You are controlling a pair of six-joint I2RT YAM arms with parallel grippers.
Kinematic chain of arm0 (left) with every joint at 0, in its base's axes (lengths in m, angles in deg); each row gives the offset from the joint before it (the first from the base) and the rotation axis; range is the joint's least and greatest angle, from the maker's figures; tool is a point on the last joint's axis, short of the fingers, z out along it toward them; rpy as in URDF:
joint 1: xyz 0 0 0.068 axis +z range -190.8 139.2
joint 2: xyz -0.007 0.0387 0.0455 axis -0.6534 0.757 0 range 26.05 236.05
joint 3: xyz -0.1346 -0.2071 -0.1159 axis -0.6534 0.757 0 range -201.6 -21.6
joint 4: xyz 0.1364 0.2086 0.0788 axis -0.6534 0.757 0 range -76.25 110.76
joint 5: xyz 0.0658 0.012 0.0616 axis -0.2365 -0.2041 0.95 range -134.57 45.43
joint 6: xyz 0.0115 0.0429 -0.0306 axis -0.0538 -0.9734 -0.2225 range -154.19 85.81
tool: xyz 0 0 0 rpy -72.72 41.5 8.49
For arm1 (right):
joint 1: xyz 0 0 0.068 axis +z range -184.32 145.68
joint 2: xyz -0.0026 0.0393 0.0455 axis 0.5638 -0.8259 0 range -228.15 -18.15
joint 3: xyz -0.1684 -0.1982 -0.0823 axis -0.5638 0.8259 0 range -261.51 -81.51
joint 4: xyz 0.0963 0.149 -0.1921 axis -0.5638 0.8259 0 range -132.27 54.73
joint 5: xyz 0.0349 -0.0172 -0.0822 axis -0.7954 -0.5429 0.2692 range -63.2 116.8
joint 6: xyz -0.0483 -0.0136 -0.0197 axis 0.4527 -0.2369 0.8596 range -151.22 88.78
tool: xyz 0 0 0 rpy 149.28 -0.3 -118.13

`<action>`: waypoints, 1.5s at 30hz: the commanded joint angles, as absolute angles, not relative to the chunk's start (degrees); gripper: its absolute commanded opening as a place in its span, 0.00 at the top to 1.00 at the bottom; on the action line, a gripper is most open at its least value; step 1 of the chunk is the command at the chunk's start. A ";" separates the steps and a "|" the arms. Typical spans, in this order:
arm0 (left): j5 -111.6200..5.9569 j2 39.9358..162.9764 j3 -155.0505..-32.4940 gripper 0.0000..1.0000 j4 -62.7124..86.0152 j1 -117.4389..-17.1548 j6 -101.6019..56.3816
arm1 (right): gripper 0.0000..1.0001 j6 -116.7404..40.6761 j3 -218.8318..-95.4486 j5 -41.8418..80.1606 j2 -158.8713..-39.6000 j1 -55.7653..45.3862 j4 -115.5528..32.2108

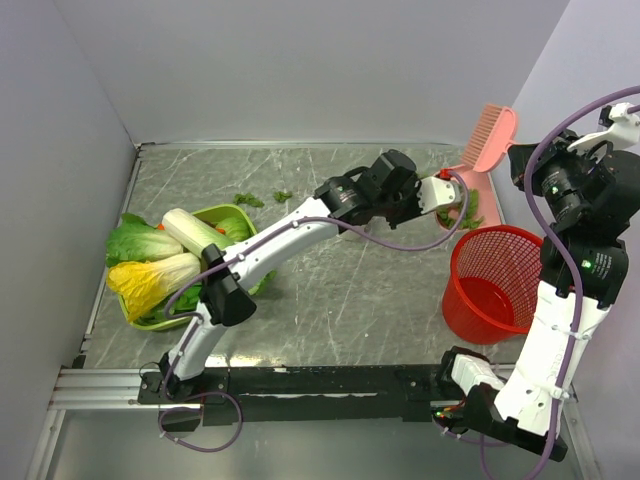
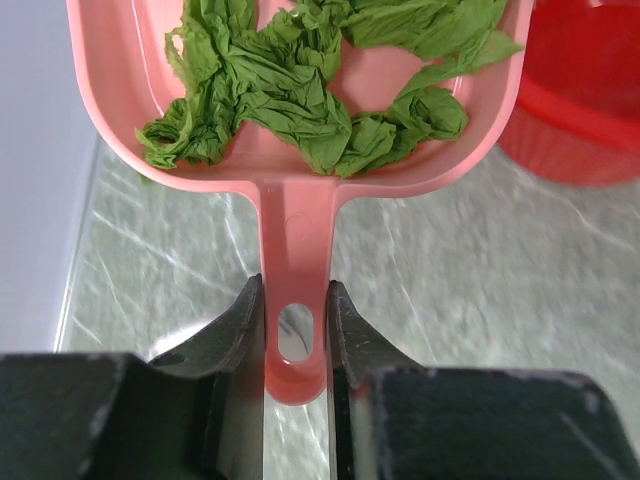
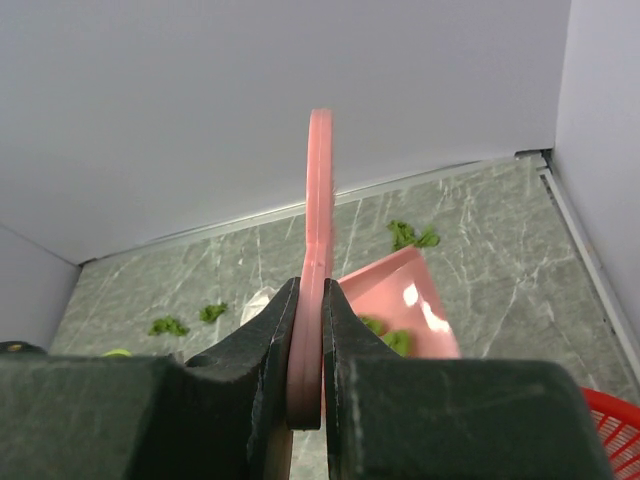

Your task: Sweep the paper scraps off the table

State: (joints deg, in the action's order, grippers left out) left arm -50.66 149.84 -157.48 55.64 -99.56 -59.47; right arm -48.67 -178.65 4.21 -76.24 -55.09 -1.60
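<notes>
left gripper (image 2: 295,330): fingers clamped on the dustpan (image 2: 294,225) handle, one on each side.
paper scraps (image 2: 300,95): green heap in the pan just ahead of these fingers; a few (image 3: 410,236) lie on the table (image 3: 480,230) beyond the right fingers.
right gripper (image 3: 310,335): fingers closed on the brush (image 3: 318,180), upright between them.
basket (image 2: 590,90): ahead-right of the left fingers.
sticker (image 1: 585,263): on the right arm, too small to read.
</notes>
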 commanded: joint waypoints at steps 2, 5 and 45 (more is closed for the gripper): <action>-48.00 153.40 -162.93 0.99 47.60 -100.82 -59.67 | 1.00 -50.91 -179.50 -0.26 -76.42 -56.90 -6.58; -47.30 153.84 -162.67 0.99 45.93 -101.44 -61.51 | 1.00 -52.31 -179.33 -2.37 -76.43 -57.34 -7.20; -37.98 159.82 -149.22 0.99 2.25 -111.73 -117.41 | 1.00 -61.36 -174.93 -7.12 -72.21 -63.41 -9.57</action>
